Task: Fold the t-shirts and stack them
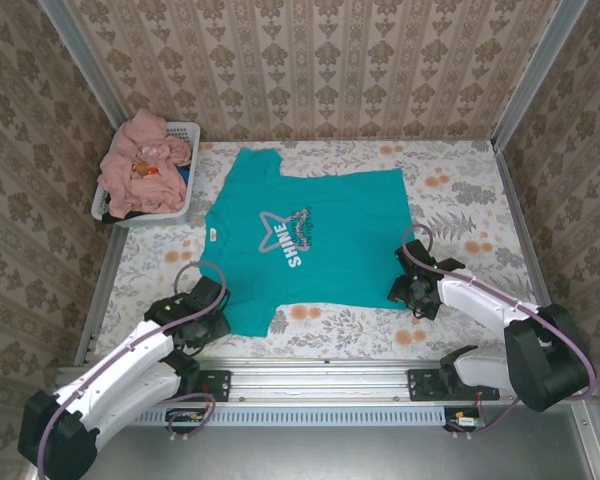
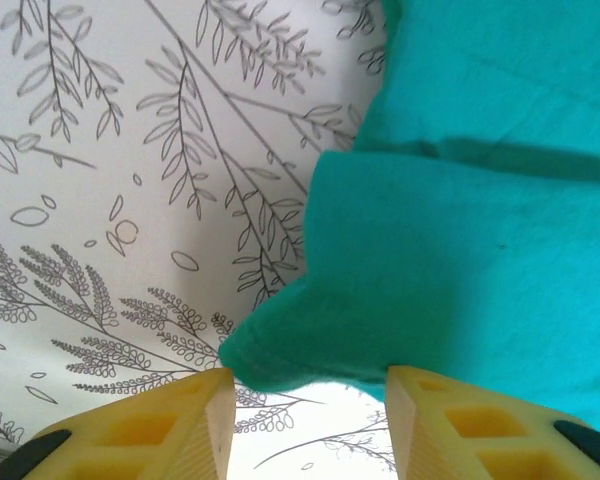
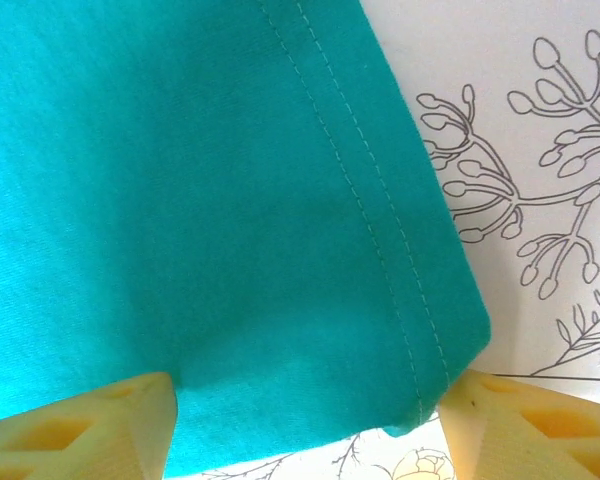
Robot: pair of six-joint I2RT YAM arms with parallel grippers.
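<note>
A teal-green t-shirt (image 1: pixel 310 215) with a white star and "SHINE" lettering lies spread flat on the floral table, neck to the left. My left gripper (image 1: pixel 206 318) sits at its near-left sleeve corner. In the left wrist view the yellow fingers (image 2: pixel 195 420) stand apart, with the teal sleeve tip (image 2: pixel 280 355) lying between them. My right gripper (image 1: pixel 412 290) is at the shirt's near-right hem corner. There the stitched hem corner (image 3: pixel 420 350) lies between its parted fingers (image 3: pixel 110 425). Salmon-pink t-shirts (image 1: pixel 140 165) are heaped in the basket.
The white slotted laundry basket (image 1: pixel 186 130) stands at the back left against the wall. Patterned walls close in the table on three sides. A metal rail (image 1: pixel 320 385) with the arm bases runs along the near edge. Bare floral tablecloth (image 1: pixel 460 190) lies to the right of the shirt.
</note>
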